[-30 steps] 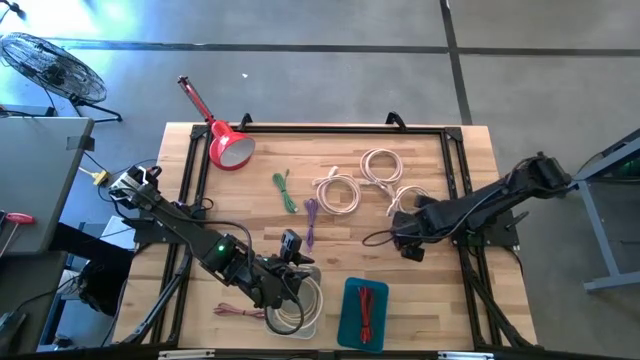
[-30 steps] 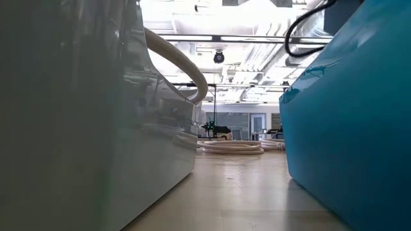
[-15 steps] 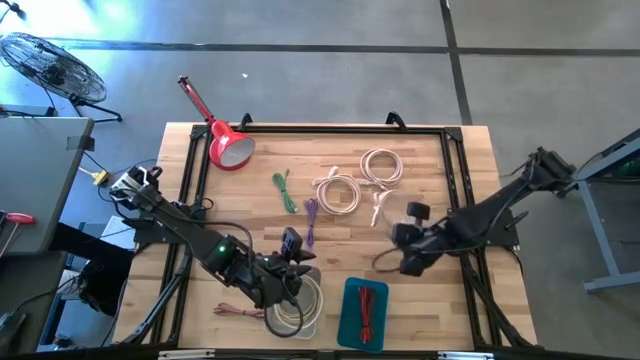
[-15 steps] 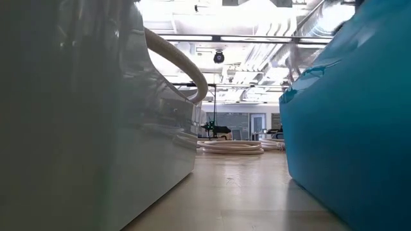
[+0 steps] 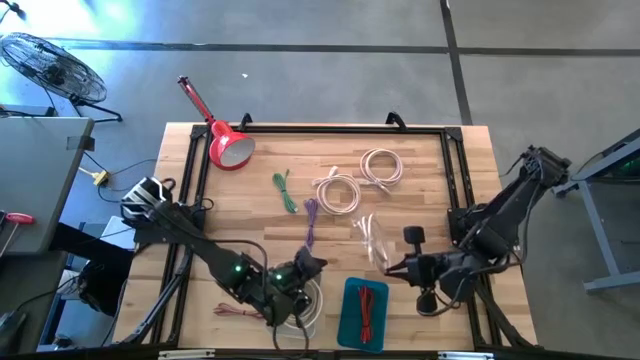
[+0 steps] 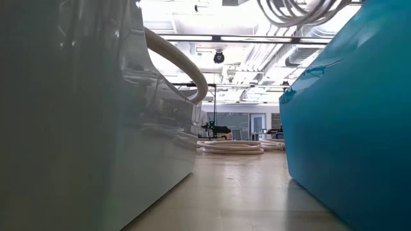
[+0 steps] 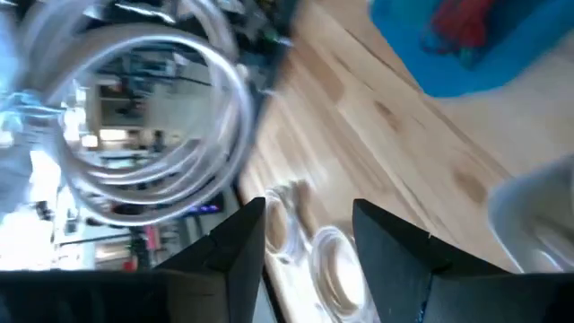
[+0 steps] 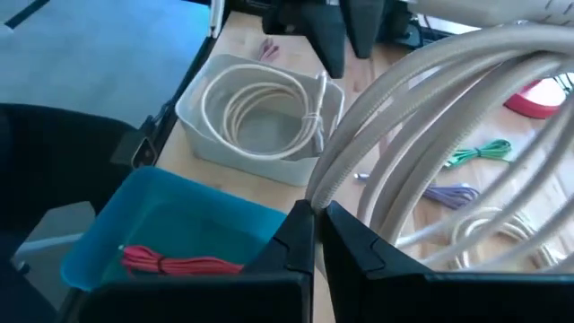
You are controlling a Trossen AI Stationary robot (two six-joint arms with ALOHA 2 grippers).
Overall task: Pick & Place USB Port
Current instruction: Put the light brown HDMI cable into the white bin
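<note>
My right gripper is shut on a white coiled cable, held in the air between the blue bin and the loose coils on the table. In the right wrist view the coil stretches away past my fingers. The blue bin holds a red cable. The white bin holds another white coil. My left gripper hovers open over the white bin's far rim, with nothing between its fingers. My right gripper pinches several strands of the coil together between its two fingers. The fingers come from the table's right, slanting a little downward. The coil is lifted clear of the table and sticks out beyond the fingertips; its loops show high up in the low view.
On the wooden table lie two more white coils, a green cable, a purple cable, a red cable by the white bin, and a red lamp at the far left. Black frame rails border the table.
My right gripper has risen and swung from the table's right part toward the near edge and the bins, turning as it went. It has taken the white coil up off the table. My left gripper has rolled and shifted slightly over the white bin.
</note>
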